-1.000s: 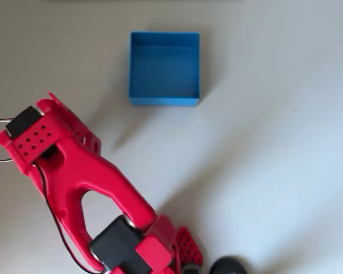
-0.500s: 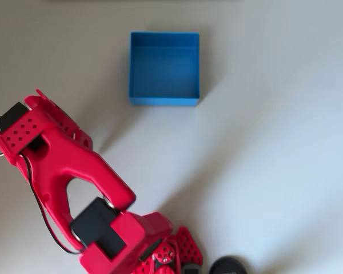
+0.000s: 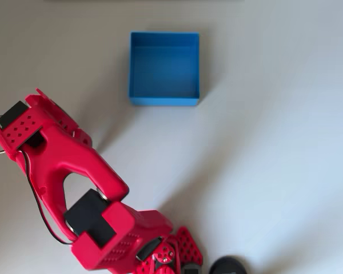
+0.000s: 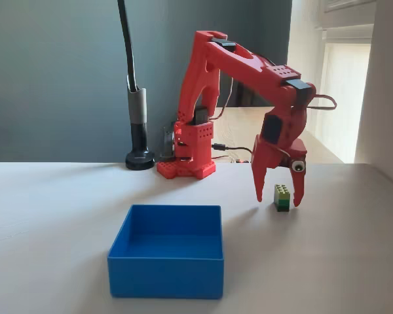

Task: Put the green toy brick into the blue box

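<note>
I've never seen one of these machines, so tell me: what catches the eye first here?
The bright red arm stands out against the pale table, bending down at the right of the fixed view. Its open pincer straddles a small green toy brick. In front sits an empty blue box.

green toy brick overhead: behind arm

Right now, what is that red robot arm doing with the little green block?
The red arm's jaws hang open around the green toy brick, which stands on the white table. The jaws have not closed on it. The blue box sits apart from the brick, nearer the fixed camera, with nothing inside it, so the brick is not yet in the box.
</note>
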